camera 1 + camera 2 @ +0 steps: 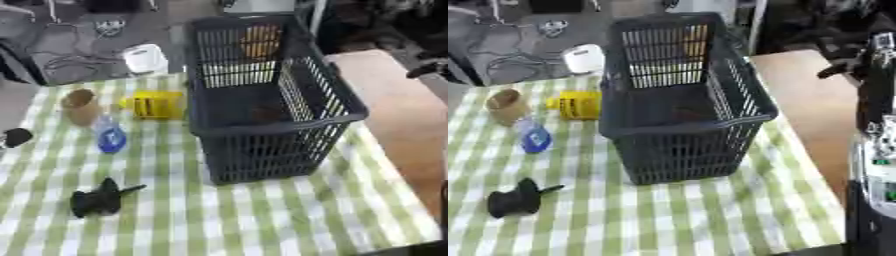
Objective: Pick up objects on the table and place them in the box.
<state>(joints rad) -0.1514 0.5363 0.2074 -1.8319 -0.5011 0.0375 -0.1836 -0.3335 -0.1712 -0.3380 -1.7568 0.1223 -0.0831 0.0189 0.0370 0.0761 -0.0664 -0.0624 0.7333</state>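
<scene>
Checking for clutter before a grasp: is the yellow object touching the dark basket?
Cannot tell. In the left eye view the yellow object meets the basket wall's outline, with no gap showing plainly.

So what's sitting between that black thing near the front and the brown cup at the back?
A small blue item lies between the black object and the brown cup, close to the cup; clearest in the left eye view.

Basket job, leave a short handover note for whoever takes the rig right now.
Left hand: only a dark fingertip shows, at the left edge of the left eye view. Right arm shows at the right edge of the right eye view; its fingers can't be made out.
Dark basket stands upright on the checked table; something dark and blurred lies inside.
Still on the cloth, left of the basket: yellow object, tan cup, blue item, black object.
Left: all four.
</scene>
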